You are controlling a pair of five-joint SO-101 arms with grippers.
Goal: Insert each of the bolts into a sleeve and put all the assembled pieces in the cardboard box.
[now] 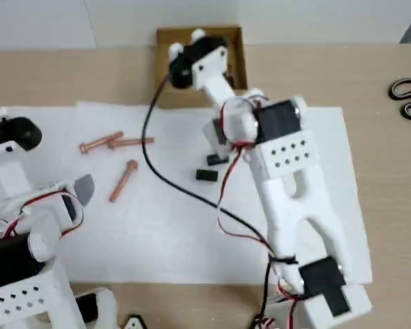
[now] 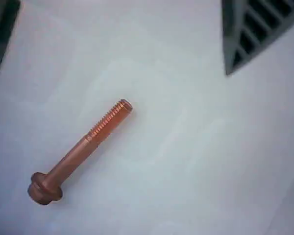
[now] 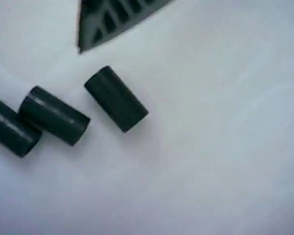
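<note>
Just off the left pincer (image 2: 112, 63) (wide apart, touching nothing), one copper bolt (image 2: 81, 152), flat on white paper (image 2: 210, 171).

**One copper bolt under the open left gripper**

A single bolt (image 2: 81, 152) of copper colour lies flat on a white sheet (image 2: 210, 171). It has a round flanged head at one end, then a smooth shank, then a thread on roughly the last third. The threaded end is the end nearer to the left gripper (image 2: 111, 73), and the head is the farther end. The two dark fingers (image 2: 255, 29) of this gripper stand wide apart, one at each side, with bare sheet between them. One finger shows a ribbed face with slots. The bolt touches neither finger and lies well apart from both. The sheet has some soft creases around the bolt.
</note>
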